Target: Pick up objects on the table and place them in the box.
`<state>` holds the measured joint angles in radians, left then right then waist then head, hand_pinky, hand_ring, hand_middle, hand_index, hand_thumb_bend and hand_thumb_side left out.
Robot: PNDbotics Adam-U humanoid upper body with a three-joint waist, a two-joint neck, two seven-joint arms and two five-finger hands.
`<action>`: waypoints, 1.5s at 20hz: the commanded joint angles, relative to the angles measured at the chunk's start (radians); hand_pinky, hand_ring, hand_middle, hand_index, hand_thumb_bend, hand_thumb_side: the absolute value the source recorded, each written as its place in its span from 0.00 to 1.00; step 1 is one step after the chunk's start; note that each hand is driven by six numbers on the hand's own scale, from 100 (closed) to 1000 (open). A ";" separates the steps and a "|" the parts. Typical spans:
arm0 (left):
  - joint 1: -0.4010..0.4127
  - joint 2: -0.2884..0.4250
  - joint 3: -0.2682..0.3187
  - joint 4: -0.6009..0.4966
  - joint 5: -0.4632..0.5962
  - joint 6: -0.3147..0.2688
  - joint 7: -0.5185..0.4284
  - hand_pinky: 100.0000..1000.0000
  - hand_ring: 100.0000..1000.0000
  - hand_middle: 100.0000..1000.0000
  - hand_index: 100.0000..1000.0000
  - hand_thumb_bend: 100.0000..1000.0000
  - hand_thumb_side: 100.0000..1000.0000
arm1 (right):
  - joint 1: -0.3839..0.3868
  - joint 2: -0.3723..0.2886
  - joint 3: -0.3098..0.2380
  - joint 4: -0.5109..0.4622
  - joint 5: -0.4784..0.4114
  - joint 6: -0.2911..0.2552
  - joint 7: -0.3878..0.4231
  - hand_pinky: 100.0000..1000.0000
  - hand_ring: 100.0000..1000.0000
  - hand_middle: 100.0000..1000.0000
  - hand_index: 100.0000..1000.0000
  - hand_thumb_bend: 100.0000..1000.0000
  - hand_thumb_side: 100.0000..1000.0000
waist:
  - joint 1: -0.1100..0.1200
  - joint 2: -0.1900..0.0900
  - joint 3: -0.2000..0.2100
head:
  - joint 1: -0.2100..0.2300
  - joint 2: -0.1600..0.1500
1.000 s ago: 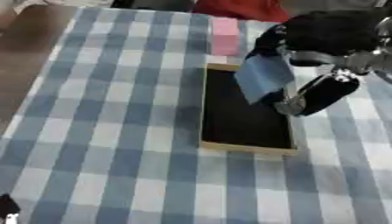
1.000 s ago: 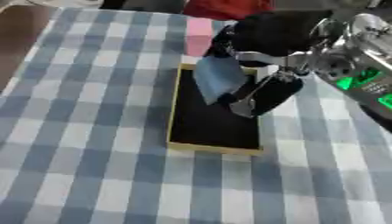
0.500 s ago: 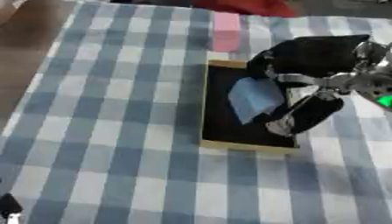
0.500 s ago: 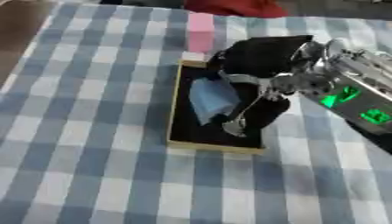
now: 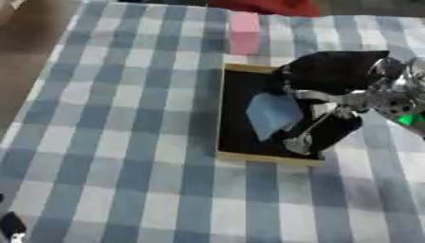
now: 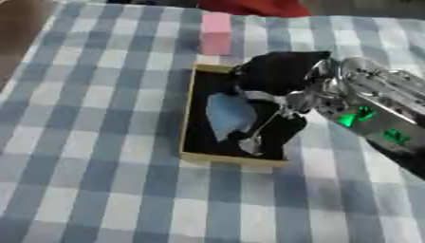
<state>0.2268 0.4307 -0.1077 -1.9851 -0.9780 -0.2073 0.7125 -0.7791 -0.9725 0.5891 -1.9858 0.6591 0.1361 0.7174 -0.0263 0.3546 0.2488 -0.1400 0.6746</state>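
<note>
The right hand [image 5: 328, 102] comes in from the right and hangs over the box [image 5: 235, 114], its black back turned up and its fingers [image 5: 309, 135] pointing down and to the left. The fingers curl inward, and a light blue piece [image 5: 272, 114] sits against their left side, over the black inside of the box. Whether the fingers pinch the blue piece or it already lies on the box floor cannot be told. The silver forearm [image 6: 386, 118] behind the hand runs off to the right edge, with green lights showing on it.

The box is a shallow tray with a pale wooden rim and a black floor, lying on a blue and white checked cloth [image 5: 124, 142] that covers the table. Its long side runs from near to far. Just beyond its far edge a pink block [image 5: 244, 32] stands on the cloth, apart from the box. A red thing [image 6: 249, 6] lies at the far edge of the table.

A small dark part of the left hand [image 5: 10, 225] shows at the near left corner; its fingers cannot be made out.
</note>
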 commanded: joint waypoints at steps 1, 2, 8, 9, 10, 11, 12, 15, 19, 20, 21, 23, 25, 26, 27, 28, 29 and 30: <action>-0.003 0.005 -0.001 -0.015 -0.006 0.000 -0.005 0.63 0.60 0.45 0.63 0.00 0.43 | -0.007 -0.015 -0.004 -0.014 0.027 0.006 0.008 0.81 0.78 0.75 0.89 0.08 0.54 | 0.004 -0.014 0.002 | -0.004 -0.011; -0.003 0.005 -0.001 -0.015 -0.006 0.000 -0.005 0.63 0.60 0.45 0.63 0.00 0.43 | -0.006 -0.015 -0.003 -0.014 0.035 0.006 0.013 0.81 0.78 0.75 0.89 0.08 0.54 | 0.004 -0.013 0.002 | -0.004 -0.011; -0.005 0.000 -0.003 -0.015 -0.010 0.000 -0.008 0.63 0.60 0.45 0.63 0.00 0.44 | 0.000 -0.016 0.004 -0.013 0.072 0.014 0.030 0.83 0.82 0.79 0.94 0.24 0.41 | 0.002 -0.009 0.003 | -0.005 -0.012; -0.005 -0.001 -0.003 -0.015 -0.011 0.000 -0.008 0.63 0.60 0.45 0.63 0.00 0.44 | 0.002 -0.013 0.007 -0.007 0.068 0.020 0.037 0.85 0.83 0.79 0.95 0.32 0.12 | 0.002 -0.009 0.004 | -0.006 -0.012; -0.005 -0.001 -0.004 -0.015 -0.011 0.000 -0.008 0.63 0.60 0.45 0.63 0.00 0.44 | 0.003 -0.009 0.010 0.002 0.050 0.032 0.046 0.86 0.83 0.79 0.95 0.34 0.03 | 0.002 -0.008 0.004 | -0.006 -0.012; -0.005 -0.002 -0.004 -0.015 -0.011 0.000 -0.008 0.63 0.60 0.45 0.63 0.00 0.44 | 0.002 -0.006 0.012 0.011 0.031 0.048 0.050 0.87 0.83 0.79 0.94 0.32 0.00 | 0.002 -0.008 0.004 | -0.006 -0.012; -0.005 -0.002 -0.004 -0.015 -0.011 0.000 -0.008 0.63 0.60 0.45 0.63 0.00 0.44 | 0.000 -0.004 0.011 0.019 0.016 0.070 0.047 0.87 0.82 0.78 0.94 0.27 0.00 | 0.001 -0.008 0.004 | -0.005 -0.012; -0.006 -0.004 -0.004 -0.015 -0.010 0.001 -0.009 0.63 0.60 0.45 0.63 0.00 0.44 | -0.004 0.001 0.011 0.041 0.005 0.134 0.007 0.88 0.82 0.79 0.95 0.28 0.00 | 0.000 -0.009 0.004 | -0.004 -0.013; -0.006 -0.006 -0.004 -0.015 -0.010 0.001 -0.009 0.63 0.60 0.45 0.63 0.00 0.44 | -0.005 0.003 0.018 0.052 -0.006 0.166 -0.022 0.88 0.81 0.79 0.97 0.29 0.00 | -0.002 -0.009 0.006 | -0.003 -0.014; -0.006 -0.007 -0.004 -0.015 -0.011 0.001 -0.009 0.63 0.60 0.45 0.63 0.00 0.44 | -0.005 0.002 0.017 0.052 -0.008 0.172 -0.026 0.88 0.81 0.79 0.97 0.29 0.00 | -0.003 -0.008 0.006 | -0.003 -0.015; -0.007 -0.007 -0.005 -0.015 -0.012 0.001 -0.010 0.63 0.60 0.45 0.63 0.00 0.44 | -0.005 0.001 0.015 0.051 -0.011 0.178 -0.032 0.88 0.81 0.79 0.97 0.29 0.00 | -0.003 -0.008 0.005 | -0.003 -0.015; -0.007 -0.008 -0.005 -0.015 -0.013 0.001 -0.011 0.63 0.60 0.45 0.63 0.00 0.44 | -0.003 -0.003 0.010 0.044 -0.014 0.186 -0.040 0.88 0.81 0.79 0.97 0.29 0.00 | -0.004 -0.008 0.006 | -0.003 -0.015; -0.007 -0.009 -0.005 -0.015 -0.013 0.002 -0.011 0.63 0.60 0.45 0.63 0.00 0.45 | -0.005 -0.008 -0.002 0.030 -0.013 0.193 -0.050 0.88 0.81 0.78 0.97 0.29 0.00 | -0.005 -0.008 0.005 | 0.000 -0.016; -0.007 -0.010 -0.005 -0.015 -0.014 0.002 -0.011 0.63 0.60 0.45 0.63 0.00 0.45 | -0.004 -0.017 -0.020 0.010 -0.009 0.198 -0.060 0.88 0.81 0.78 0.97 0.29 0.00 | -0.006 -0.007 0.004 | 0.002 -0.017; -0.007 -0.010 -0.005 -0.015 -0.015 0.003 -0.012 0.63 0.60 0.45 0.63 0.00 0.45 | -0.002 -0.024 -0.034 -0.003 -0.007 0.200 -0.068 0.88 0.81 0.78 0.97 0.29 0.00 | -0.007 -0.007 0.003 | 0.003 -0.018; -0.007 -0.011 -0.005 -0.015 -0.016 0.003 -0.013 0.63 0.60 0.45 0.63 0.00 0.45 | -0.003 -0.031 -0.049 -0.008 -0.006 0.197 -0.077 0.88 0.81 0.78 0.97 0.29 0.00 | -0.008 -0.008 0.003 | 0.004 -0.020; -0.007 -0.012 -0.005 -0.015 -0.016 0.004 -0.013 0.63 0.60 0.45 0.63 0.00 0.45 | -0.003 -0.038 -0.061 -0.011 -0.006 0.189 -0.085 0.88 0.81 0.78 0.97 0.29 0.00 | -0.009 -0.008 0.003 | 0.005 -0.021; -0.006 -0.012 -0.004 -0.015 -0.017 0.004 -0.013 0.63 0.60 0.45 0.63 0.00 0.45 | -0.006 -0.046 -0.077 -0.013 -0.007 0.179 -0.094 0.88 0.81 0.78 0.97 0.30 0.00 | -0.009 -0.008 0.002 | 0.007 -0.021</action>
<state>0.2208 0.4131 -0.1137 -1.9851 -0.9877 -0.2038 0.7016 -0.7689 -0.9802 0.5451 -1.9777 0.6495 0.3200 0.6363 -0.0389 0.3628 0.2520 -0.1366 0.6659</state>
